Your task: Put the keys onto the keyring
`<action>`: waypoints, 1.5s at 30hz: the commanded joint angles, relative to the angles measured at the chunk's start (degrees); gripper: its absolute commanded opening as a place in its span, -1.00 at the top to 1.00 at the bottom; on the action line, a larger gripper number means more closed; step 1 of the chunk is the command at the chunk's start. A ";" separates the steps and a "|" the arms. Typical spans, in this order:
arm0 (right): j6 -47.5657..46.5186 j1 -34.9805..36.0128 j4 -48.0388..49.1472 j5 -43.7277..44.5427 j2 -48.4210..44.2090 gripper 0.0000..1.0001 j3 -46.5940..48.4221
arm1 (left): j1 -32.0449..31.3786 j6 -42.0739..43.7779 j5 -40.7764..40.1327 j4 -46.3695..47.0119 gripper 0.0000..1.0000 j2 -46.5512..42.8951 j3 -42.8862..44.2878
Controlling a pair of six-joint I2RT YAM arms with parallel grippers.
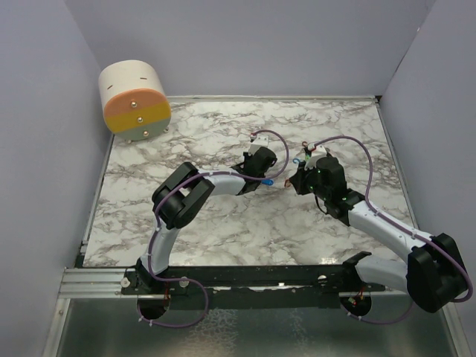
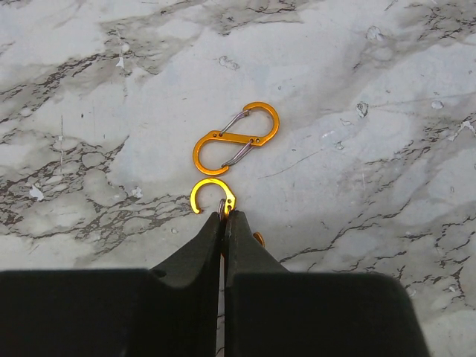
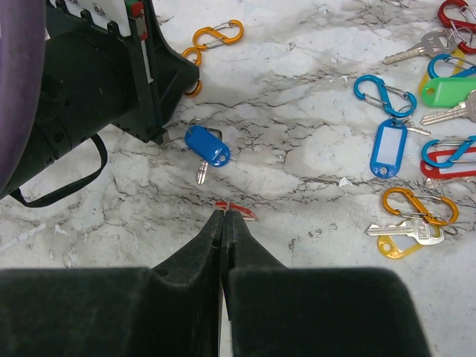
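My left gripper (image 2: 224, 214) is shut on an orange figure-eight clip (image 2: 212, 195), whose open top loop sticks out past the fingertips. A second orange clip (image 2: 236, 137) lies flat just beyond it. My right gripper (image 3: 224, 213) is shut on a small red item (image 3: 239, 209), seen edge-on well above the marble. A blue-headed key (image 3: 207, 146) lies between the two grippers, next to the left gripper (image 3: 97, 74). More keys lie at the right, among them one with a yellow head (image 3: 401, 236). In the top view the grippers, left (image 1: 266, 171) and right (image 1: 292, 184), face each other mid-table.
A cluster at the right holds a green tag (image 3: 448, 91), a blue tag (image 3: 388, 147), and blue (image 3: 383, 95), red (image 3: 455, 13) and orange (image 3: 418, 204) clips. A round wooden box (image 1: 135, 100) stands at the back left. Walls enclose the marble table (image 1: 223, 230).
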 commanded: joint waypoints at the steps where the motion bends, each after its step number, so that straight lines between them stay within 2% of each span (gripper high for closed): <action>1: -0.72 0.11 1.80 -1.57 -0.94 0.98 -0.52 | 0.08 0.35 1.28 -7.19 1.00 1.32 -1.90; 9: -1.64 0.19 2.62 -2.90 0.19 0.98 -0.52 | -2.17 2.09 1.88 -6.89 1.00 -6.59 -4.34; 20: -2.17 0.29 2.99 -3.36 0.89 0.98 -0.65 | -5.03 2.94 11.68 -6.92 1.00 -17.10 -5.93; 31: -3.08 0.78 4.85 -5.47 0.98 0.98 -1.20 | -5.27 0.25 19.97 -2.93 1.00 -19.28 -7.66; 45: -3.55 2.12 5.73 -5.16 3.38 0.98 -0.53 | -6.12 -0.24 22.76 -1.10 1.00 -20.64 -8.06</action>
